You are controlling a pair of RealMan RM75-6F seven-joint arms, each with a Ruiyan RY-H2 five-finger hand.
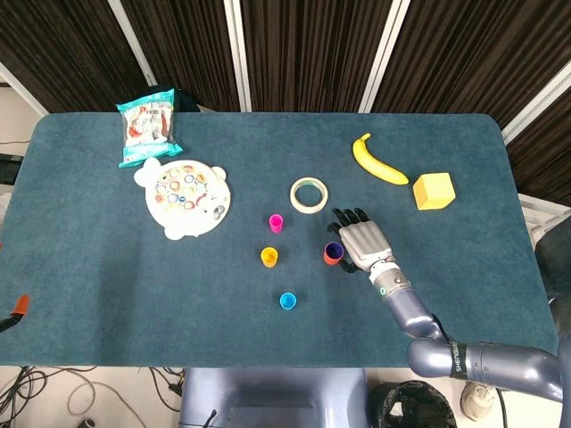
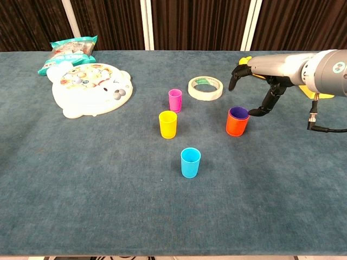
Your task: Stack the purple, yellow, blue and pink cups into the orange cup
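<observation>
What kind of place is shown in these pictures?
Probably a robot test lab: a teal covered table before dark curtains, loose cables on the floor, and practice props such as a banana.

My head camera looks straight down from high up. My chest camera looks forward, low and close. Both see the table (image 1: pixel 107 267) (image 2: pixel 81 206).

A blue-carpeted table (image 2: pixel 81 179) carries cups, tape roll (image 2: pixel 205 88), banana (image 1: pixel 377 160), snack bag (image 1: pixel 148 125).
</observation>
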